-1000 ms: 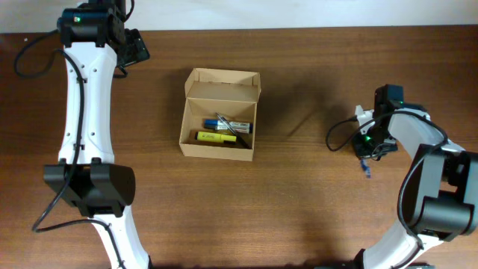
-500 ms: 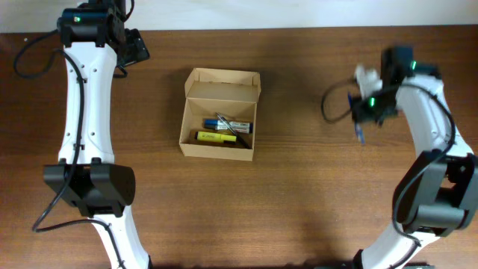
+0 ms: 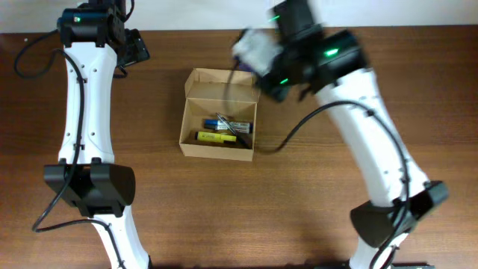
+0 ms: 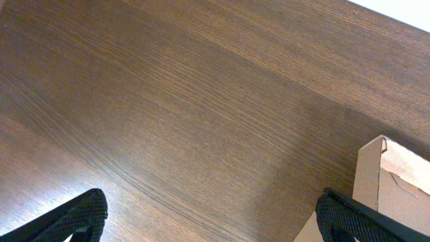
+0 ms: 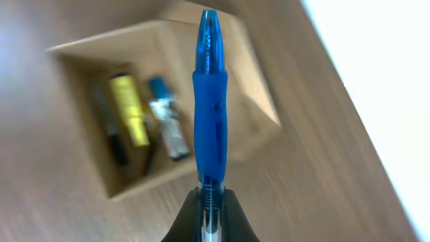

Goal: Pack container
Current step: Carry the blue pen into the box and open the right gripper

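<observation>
The container (image 3: 216, 152) sits on the worktop (image 3: 314, 194) just off centre, toward 10 o'clock in the overhead view. Its flap (image 3: 224, 78) is hinged on the 12 o'clock edge and folded back, which leaves the mouth free for loading from above. A yellow highlighter (image 3: 215, 137) and a blue marker (image 3: 230, 126) already lie inside. They are crowded toward the 6 o'clock wall, so the 12 o'clock half of the floor looks free for another item.

The right gripper (image 5: 209, 216) is clenched on one end of a blue pen (image 5: 210, 101). Most of the barrel juts out past the fingertips, probably so the pen can go in lengthwise without the fingers meeting the cardboard. In the overhead view this gripper hangs, blurred, above the container's 1 o'clock corner. Its wrist camera looks along the pen into the open box, which suggests the pen is being lined up for a drop.

The left gripper (image 4: 213, 218) is released and empty. It is parked at the worktop's far 10 o'clock corner, well apart from the container, likely to keep the approach open.
</observation>
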{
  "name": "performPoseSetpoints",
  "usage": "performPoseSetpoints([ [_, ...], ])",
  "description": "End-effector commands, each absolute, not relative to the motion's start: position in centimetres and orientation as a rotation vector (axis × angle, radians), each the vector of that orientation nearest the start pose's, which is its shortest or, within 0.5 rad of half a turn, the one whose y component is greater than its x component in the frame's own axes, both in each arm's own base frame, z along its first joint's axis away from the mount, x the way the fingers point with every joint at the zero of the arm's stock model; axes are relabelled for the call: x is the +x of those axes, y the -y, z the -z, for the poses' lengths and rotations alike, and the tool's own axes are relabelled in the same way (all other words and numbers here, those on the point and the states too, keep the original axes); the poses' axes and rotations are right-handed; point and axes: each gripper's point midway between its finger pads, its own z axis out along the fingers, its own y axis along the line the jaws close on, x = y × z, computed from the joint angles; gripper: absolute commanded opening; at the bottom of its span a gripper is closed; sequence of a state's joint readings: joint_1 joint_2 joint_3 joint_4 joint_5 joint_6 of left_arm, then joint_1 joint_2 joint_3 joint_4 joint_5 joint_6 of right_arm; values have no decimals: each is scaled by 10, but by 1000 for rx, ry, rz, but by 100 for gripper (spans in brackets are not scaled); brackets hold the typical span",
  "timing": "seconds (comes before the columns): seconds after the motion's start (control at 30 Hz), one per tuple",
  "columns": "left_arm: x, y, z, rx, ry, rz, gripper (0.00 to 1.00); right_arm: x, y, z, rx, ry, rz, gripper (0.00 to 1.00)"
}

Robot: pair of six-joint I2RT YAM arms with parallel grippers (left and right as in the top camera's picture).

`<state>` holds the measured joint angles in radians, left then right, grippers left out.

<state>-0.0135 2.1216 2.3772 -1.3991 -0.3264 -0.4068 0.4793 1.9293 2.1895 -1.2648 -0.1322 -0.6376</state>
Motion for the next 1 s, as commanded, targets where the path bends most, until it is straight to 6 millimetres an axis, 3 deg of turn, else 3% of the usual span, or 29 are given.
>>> performPoseSetpoints([
  [0.0,480,-51,-248,-598,-2560,-319,100,389,-268,-233,-1728,-2031,-72,4],
  [0.1,480,-51,-248,-598,-2560,-319,100,385,-285,-193,-1837,-2052,-93,4],
  [0.27,480,-51,-248,-598,-2560,-318,100,386,-295,-130,-1917,-2158,-168,4],
  [0.43,480,-51,-248,-598,-2560,-319,100,381,-307,-87,-1927,-2244,-261,4],
  [0.67,480,-51,-248,-598,-2560,-319,100,383,-315,-60,-1873,-2328,-278,4],
  [0.97,480,-51,-248,-598,-2560,-319,100,374,-324,-50,-1885,-2349,-298,4],
])
